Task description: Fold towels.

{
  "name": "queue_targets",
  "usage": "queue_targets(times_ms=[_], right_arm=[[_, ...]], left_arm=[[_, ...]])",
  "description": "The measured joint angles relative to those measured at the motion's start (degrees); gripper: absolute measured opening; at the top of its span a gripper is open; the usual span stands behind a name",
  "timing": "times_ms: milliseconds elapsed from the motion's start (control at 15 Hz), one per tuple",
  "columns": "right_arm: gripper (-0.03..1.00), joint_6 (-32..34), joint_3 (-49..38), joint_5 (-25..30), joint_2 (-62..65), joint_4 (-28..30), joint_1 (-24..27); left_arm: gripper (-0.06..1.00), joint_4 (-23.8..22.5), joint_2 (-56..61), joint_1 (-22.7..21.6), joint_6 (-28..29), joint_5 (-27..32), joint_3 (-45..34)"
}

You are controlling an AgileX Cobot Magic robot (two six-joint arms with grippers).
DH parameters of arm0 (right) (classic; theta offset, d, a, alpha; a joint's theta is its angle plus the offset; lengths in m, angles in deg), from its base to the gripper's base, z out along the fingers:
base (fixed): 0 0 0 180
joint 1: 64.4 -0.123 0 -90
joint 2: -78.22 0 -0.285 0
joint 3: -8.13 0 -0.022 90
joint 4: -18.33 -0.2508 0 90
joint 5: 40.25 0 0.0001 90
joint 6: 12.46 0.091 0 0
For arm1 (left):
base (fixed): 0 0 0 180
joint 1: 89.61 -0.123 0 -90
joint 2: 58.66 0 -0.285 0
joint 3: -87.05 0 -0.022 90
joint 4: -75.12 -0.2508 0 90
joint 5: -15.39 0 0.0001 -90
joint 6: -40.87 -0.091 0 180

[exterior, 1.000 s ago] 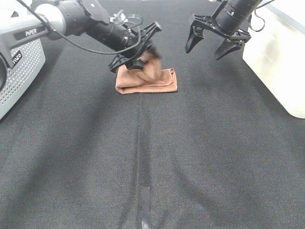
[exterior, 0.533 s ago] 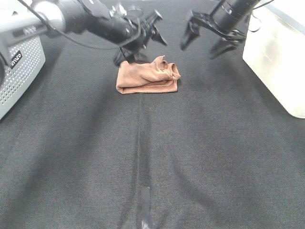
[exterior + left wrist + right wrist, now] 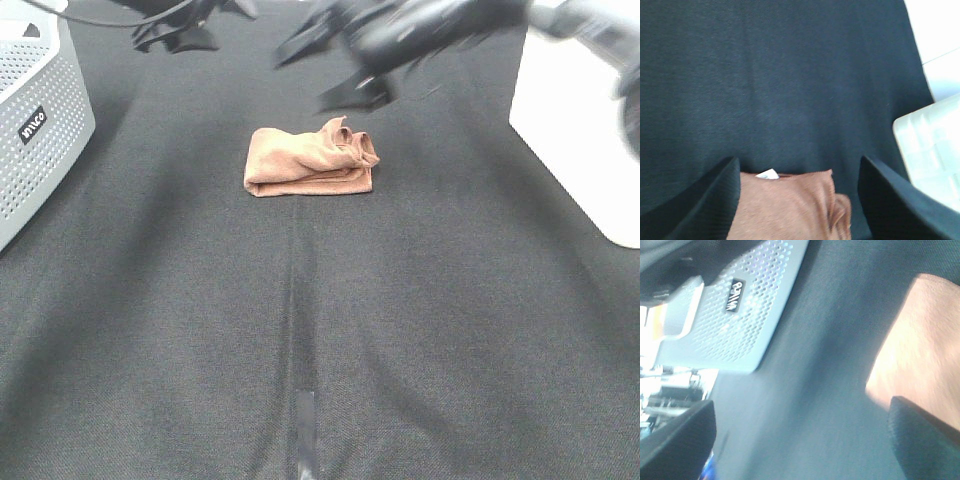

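Note:
The reddish-brown towel (image 3: pixel 310 160) lies folded on the black cloth at centre back, with a rumpled flap on its right end. My left gripper (image 3: pixel 200 25) is open and empty at the back left edge, away from the towel. In the left wrist view the towel (image 3: pixel 790 207) with its white tag (image 3: pixel 767 174) shows between the open fingers (image 3: pixel 705 205) of that gripper (image 3: pixel 799 165). My right gripper (image 3: pixel 325 68) is blurred, open and empty, just behind the towel. It is also open in the right wrist view (image 3: pixel 802 407), with the towel (image 3: pixel 920 340) beside it.
A grey perforated basket (image 3: pixel 40 120) stands at the left edge and also shows in the right wrist view (image 3: pixel 735 305). A white bin (image 3: pixel 580 120) stands at the right edge. The black cloth (image 3: pixel 320 330) covers the table.
My left gripper let go of the towel's flap and drew back to the far left. The flap dropped onto the folded towel. My right arm swung left to behind the towel.

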Motion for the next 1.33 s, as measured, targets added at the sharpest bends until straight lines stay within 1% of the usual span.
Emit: queue_targets(times_ms=[67,200,267,400,533,667,733,933,1133,1267,1333], right_arm=[[0.87,-0.1,0.0,-3.3,-1.8,-0.3,-0.7],[0.86,-0.1,0.0,-6.2,-3.8,-0.3,-0.7],[0.86,0.3,0.0,-6.5,-4.8,0.4,-0.3],[0.85,3.2,0.0,-6.2,-5.4,4.2,0.8],[0.85,6.9,0.0,-5.7,-5.4,10.3,2.5],[0.85,9.6,0.0,-4.4,-5.3,16.2,3.5],[0.85,9.6,0.0,-4.4,-5.3,16.2,3.5],[0.85,10.0,0.0,-1.4,-4.0,18.0,3.5],[0.85,10.0,0.0,2.2,1.0,20.3,3.5],[0.85,10.9,0.0,5.9,4.4,23.3,3.5],[0.85,11.1,0.0,6.6,5.8,24.8,3.5]], left_arm=[[0.64,-0.5,0.0,-0.3,-1.6,1.2,0.0],[0.64,-2.3,0.0,-0.4,-2.7,2.2,0.0],[0.64,-2.8,0.0,-0.4,-2.8,2.5,0.0],[0.64,-3.0,0.0,-0.4,-2.9,3.0,0.0],[0.64,-3.1,0.0,-0.4,-2.9,3.2,0.0],[0.64,-3.2,0.0,-0.4,-2.9,3.2,0.0],[0.64,-3.2,0.0,-0.4,-2.9,3.2,0.0],[0.64,-3.4,0.5,-0.4,-2.9,3.8,0.0],[0.64,-8.1,4.0,-0.4,-3.0,6.8,0.0],[0.64,-12.6,6.3,-0.4,-3.2,11.1,0.0],[0.64,-15.0,7.5,-0.4,-3.2,13.9,0.0]])
